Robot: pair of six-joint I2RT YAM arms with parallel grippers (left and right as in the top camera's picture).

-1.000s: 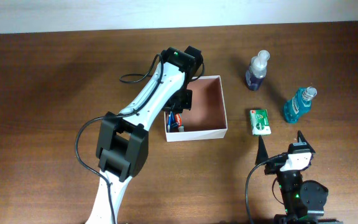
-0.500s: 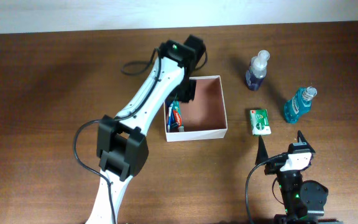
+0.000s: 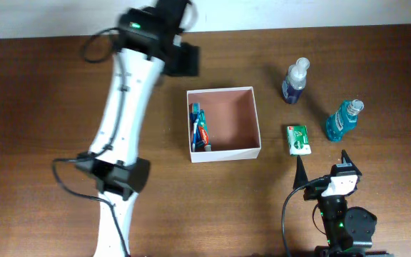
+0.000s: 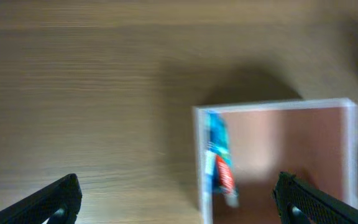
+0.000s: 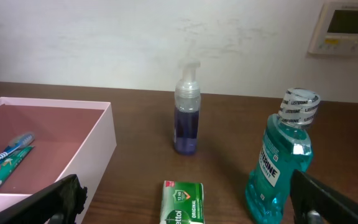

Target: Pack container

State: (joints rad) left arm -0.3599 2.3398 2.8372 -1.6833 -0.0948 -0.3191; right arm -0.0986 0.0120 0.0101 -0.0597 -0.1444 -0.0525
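The container [image 3: 224, 154] is a square white-walled box with a reddish-brown floor, at the table's centre. A toothbrush and a red-and-green tube [image 3: 200, 128] lie along its left wall, also visible in the left wrist view [image 4: 219, 155]. My left gripper [image 3: 185, 60] hangs open and empty above the table, beyond the container's far-left corner; the left wrist view looks down on the container [image 4: 291, 149] between its fingers. My right gripper [image 3: 322, 165] stands open and empty near the front edge, to the right of the container [image 5: 95, 146].
A green soap box [image 3: 299, 139] lies just right of the container, in front of my right gripper. A teal mouthwash bottle [image 3: 342, 120] stands further right. A purple pump bottle [image 3: 295, 82] stands behind the soap box. The left arm's white links run down the table's left side.
My left gripper opened, letting go of the tube in the container, then drew up and back toward the far left. The right arm has not moved.
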